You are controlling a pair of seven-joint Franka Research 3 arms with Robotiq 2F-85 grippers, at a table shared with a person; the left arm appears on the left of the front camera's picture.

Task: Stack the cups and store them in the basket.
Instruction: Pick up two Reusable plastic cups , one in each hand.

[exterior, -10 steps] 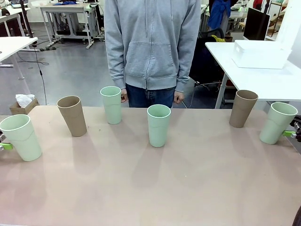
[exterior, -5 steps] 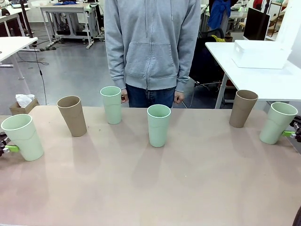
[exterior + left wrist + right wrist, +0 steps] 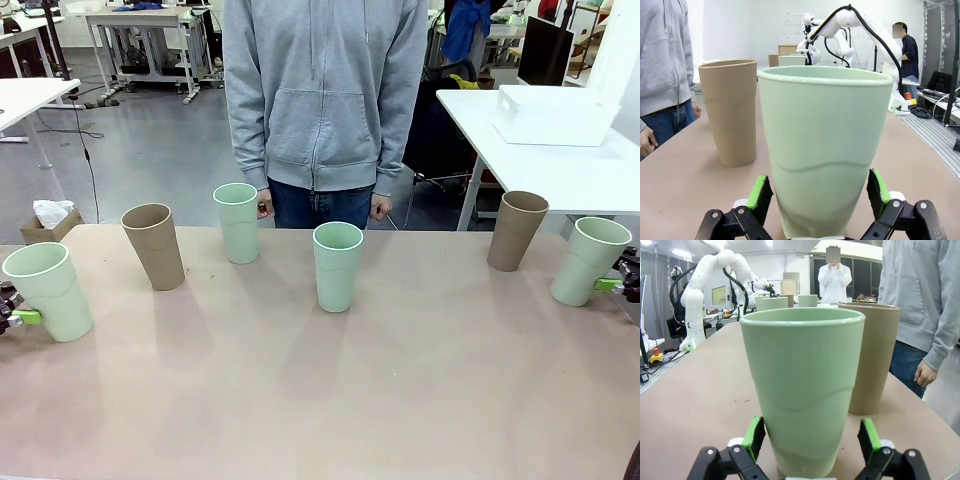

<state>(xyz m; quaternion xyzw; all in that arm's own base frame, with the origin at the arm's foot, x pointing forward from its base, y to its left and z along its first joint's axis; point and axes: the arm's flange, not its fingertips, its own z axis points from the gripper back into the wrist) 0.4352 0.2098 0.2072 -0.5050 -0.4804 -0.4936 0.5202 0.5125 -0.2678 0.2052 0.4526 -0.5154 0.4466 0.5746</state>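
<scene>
The front view shows six cups [image 3: 338, 265] upright on the bench [image 3: 300, 400], mouths up, each standing alone, spread left to right. The left wrist view shows the left tool [image 3: 818, 192] hugging the far-left mint cup [image 3: 825, 150]; I cannot tell whether it grips. The right tool [image 3: 811, 437] straddles the far-right mint cup [image 3: 802, 385], spread wider than the cup.

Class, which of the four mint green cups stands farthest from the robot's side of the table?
The mint green cup left of centre, right in front of the person; the other three stand nearer the robot's edge.
</scene>
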